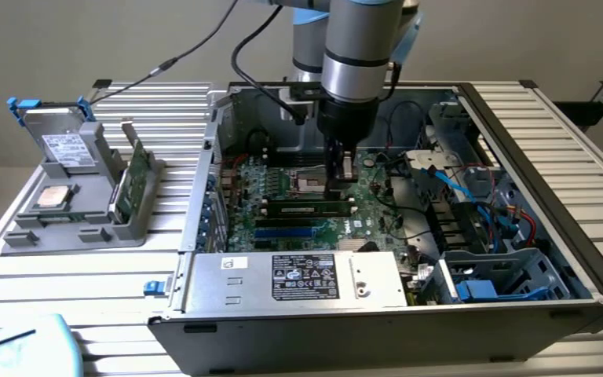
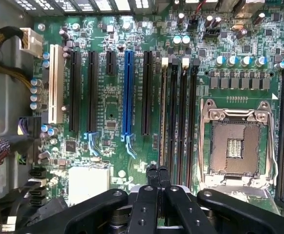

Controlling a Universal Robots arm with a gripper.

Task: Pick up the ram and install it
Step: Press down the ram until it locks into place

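Observation:
The ram is a long dark stick standing on edge in a slot of the green motherboard inside the open computer case. In the wrist view the ram is a thin edge-on line in the first of several black memory slots. My gripper reaches straight down into the case over the end of the stick on the exterior view's right. Its black fingertips are pressed together, so the gripper is shut with nothing between them. I cannot tell whether they touch the ram's top edge.
The empty processor socket lies beside the memory slots. A silver power supply fills the case's front; cables and drive bays sit at the exterior view's right. A grey holder outside the case carries a hard drive, a chip and a green card.

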